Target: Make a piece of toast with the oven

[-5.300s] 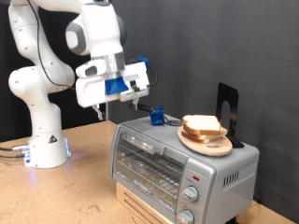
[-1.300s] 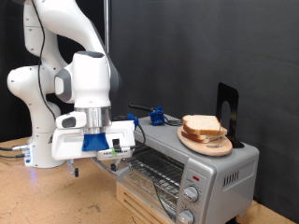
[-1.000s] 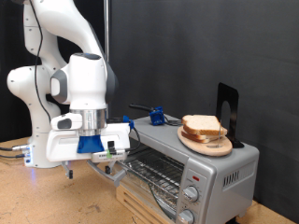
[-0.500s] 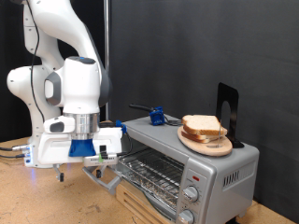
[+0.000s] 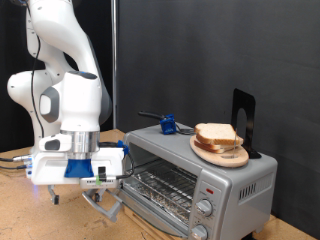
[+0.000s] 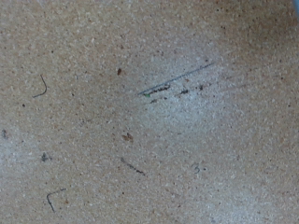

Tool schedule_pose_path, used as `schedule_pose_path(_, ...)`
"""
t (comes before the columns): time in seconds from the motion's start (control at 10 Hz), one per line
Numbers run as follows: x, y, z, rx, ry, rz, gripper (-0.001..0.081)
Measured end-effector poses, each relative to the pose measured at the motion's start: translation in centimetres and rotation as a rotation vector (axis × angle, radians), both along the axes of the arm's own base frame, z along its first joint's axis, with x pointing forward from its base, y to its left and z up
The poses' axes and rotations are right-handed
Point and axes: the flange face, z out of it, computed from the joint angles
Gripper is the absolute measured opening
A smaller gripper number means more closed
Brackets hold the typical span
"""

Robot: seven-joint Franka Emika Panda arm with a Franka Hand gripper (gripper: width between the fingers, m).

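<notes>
Silver door (image 5: 118,203) swings down under the gripper (image 5: 97,192), which has dropped low since half a second ago; its fingers are wide open. Oven (image 5: 195,172) now gapes, rack exposed. Toast (image 5: 216,134) waits on top, on its wooden board (image 5: 222,153).

My pincer (image 5: 97,196) hangs low beside the oven (image 5: 195,180), its fingertips wide apart. My wrist view shows only scratched tabletop (image 6: 149,112). The oven's lower front is cut off by the picture's bottom edge.
</notes>
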Motion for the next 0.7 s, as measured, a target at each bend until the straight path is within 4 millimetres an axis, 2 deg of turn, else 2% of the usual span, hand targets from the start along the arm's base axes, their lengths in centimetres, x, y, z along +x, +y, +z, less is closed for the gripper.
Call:
schedule_pose_path(0.3,0.9,-0.5,-1.2,-0.007,0.016,-0.010,0.0810)
schedule_pose_path(0.7,1.3,-1.3,-3.8,-0.042,0.048,-0.038,0.0810)
